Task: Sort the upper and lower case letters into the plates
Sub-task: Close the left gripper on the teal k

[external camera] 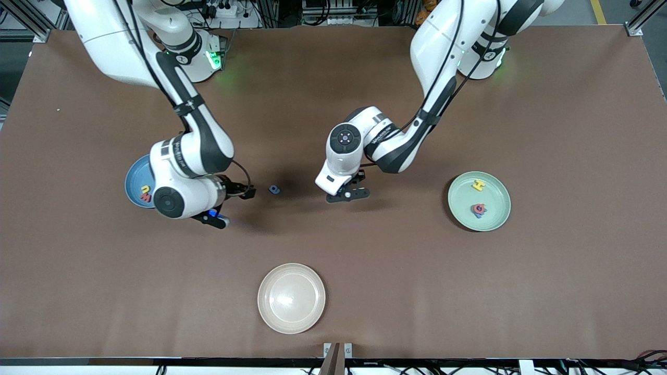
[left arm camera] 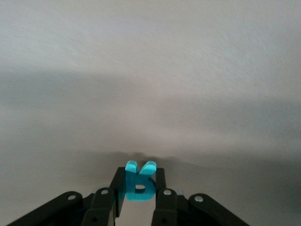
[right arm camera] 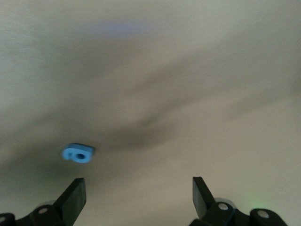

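My left gripper (external camera: 348, 196) hangs low over the table's middle, shut on a teal letter (left arm camera: 137, 186) held upright between its fingers (left arm camera: 160, 181). My right gripper (external camera: 233, 206) is open beside the light blue plate (external camera: 131, 181), which its arm partly hides. A small blue letter (external camera: 274, 189) lies on the table between the two grippers. In the right wrist view it (right arm camera: 77, 154) lies just ahead of the open right gripper (right arm camera: 138, 197). The blue plate holds a yellow letter (external camera: 146, 189) and a red one (external camera: 146, 198). The mint green plate (external camera: 494, 208) holds a yellow letter (external camera: 478, 185) and a red and blue cluster (external camera: 478, 209).
A cream-beige plate (external camera: 291, 297) sits empty near the table's front edge, nearer to the front camera than both grippers. The table top is brown all over.
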